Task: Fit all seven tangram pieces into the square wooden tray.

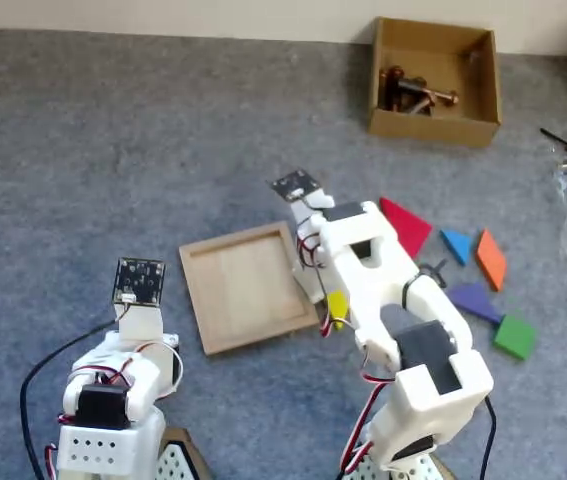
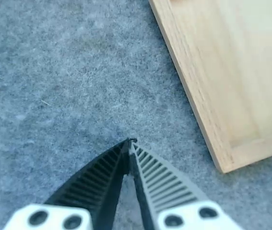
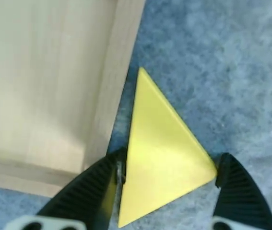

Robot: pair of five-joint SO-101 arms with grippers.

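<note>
Loose on the tabletop (image 1: 113, 150), the square wooden tray (image 1: 248, 287) could be shoved askew if a piece is pushed into its raised rim. The yellow triangle (image 3: 159, 153) is just outside that rim, one tip close against it, and may catch there rather than clear it. The fingers of the right gripper (image 3: 169, 165), spread wide, pinch it by one edge and a bare corner, so it could pivot or slip; those of the left gripper (image 2: 128, 143) are pressed together, empty, beside a tray corner.
</note>
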